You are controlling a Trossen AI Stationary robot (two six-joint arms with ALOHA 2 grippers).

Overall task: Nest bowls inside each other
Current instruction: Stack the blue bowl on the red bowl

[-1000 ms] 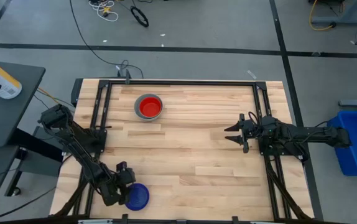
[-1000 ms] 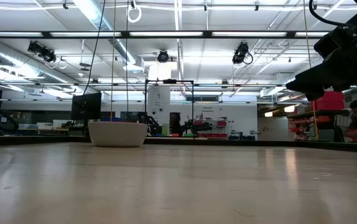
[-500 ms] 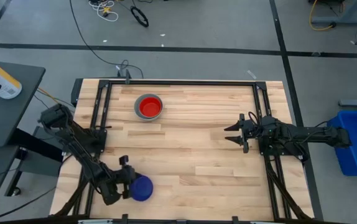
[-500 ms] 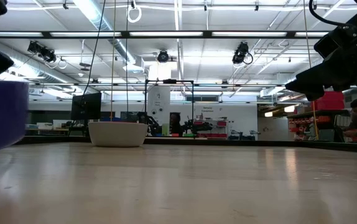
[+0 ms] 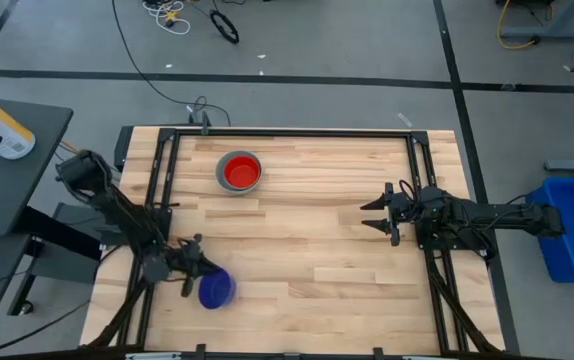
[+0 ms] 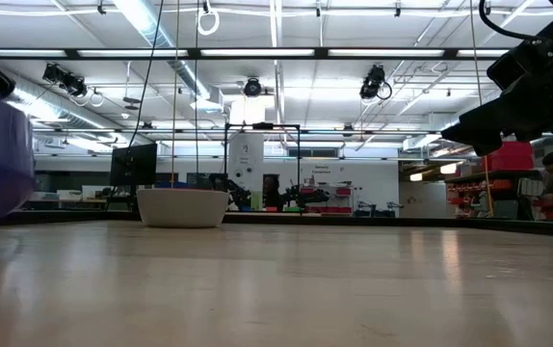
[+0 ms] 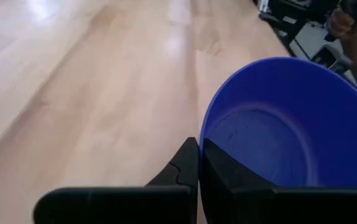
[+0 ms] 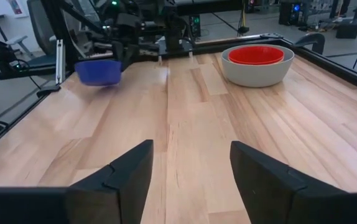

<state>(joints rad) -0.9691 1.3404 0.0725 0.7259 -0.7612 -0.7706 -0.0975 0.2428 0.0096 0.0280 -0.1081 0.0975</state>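
Left gripper (image 5: 191, 277) sits near the table's (image 5: 307, 260) front-left corner, its fingers (image 7: 185, 165) pinched on the rim of the dark blue bowl (image 5: 216, 290). Bowl is held clear of the wood; the right wrist view shows it hanging just above the surface with a faint shadow beneath. In the left wrist view the bowl's open mouth faces the camera, rim clamped between the two dark fingers, inside bare.

In the low view the same bowl shows only as a dark blue mass at the frame's left edge.

Grey bowl (image 5: 238, 172) stands upright on the table toward the far side, left of centre, well apart from the blue one. Red bowl (image 5: 242, 172) is nested inside it, rim sitting just within the grey rim. From table height only the grey wall shows.

Right gripper (image 5: 378, 213) waits over the right side of the table, pointing toward the centre, fingers (image 8: 119, 177) spread apart with nothing between them.

A person sits in the room beyond the table, at the right edge of the low view
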